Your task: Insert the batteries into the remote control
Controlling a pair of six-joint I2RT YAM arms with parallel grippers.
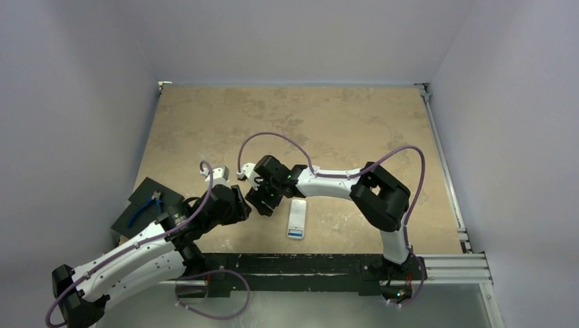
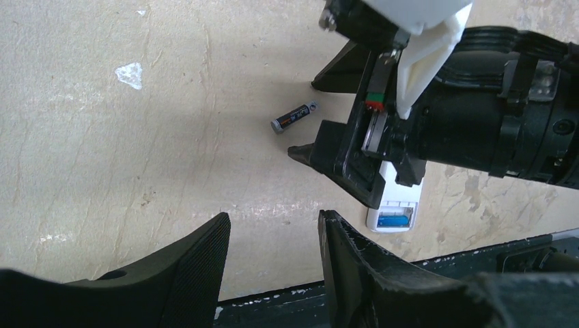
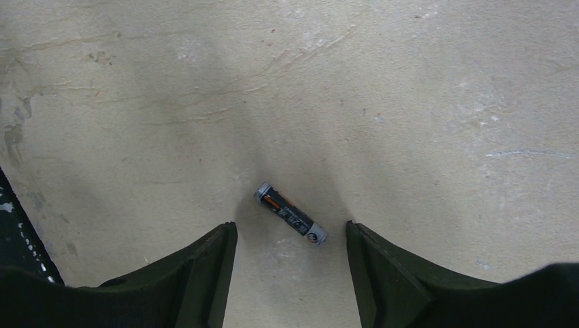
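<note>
The dark battery (image 3: 290,213) lies flat on the tan table, just ahead of my open right gripper (image 3: 290,229). In the left wrist view the battery (image 2: 294,117) sits between the right gripper's fingertips (image 2: 300,151), untouched. The white remote control (image 1: 297,220) lies back-up to the right of both grippers. Its battery bay is open and the blue battery (image 2: 394,221) sits in it. The right gripper partly hides the remote (image 2: 403,195). My left gripper (image 2: 274,222) is open and empty, near the table's front edge and left of the remote. In the top view the two grippers, left (image 1: 240,203) and right (image 1: 263,199), almost meet.
Blue-handled pliers (image 1: 145,208) lie on a dark pad (image 1: 136,222) at the left front. The black front rail (image 1: 293,263) runs just below the remote. Grey walls close in the table on three sides.
</note>
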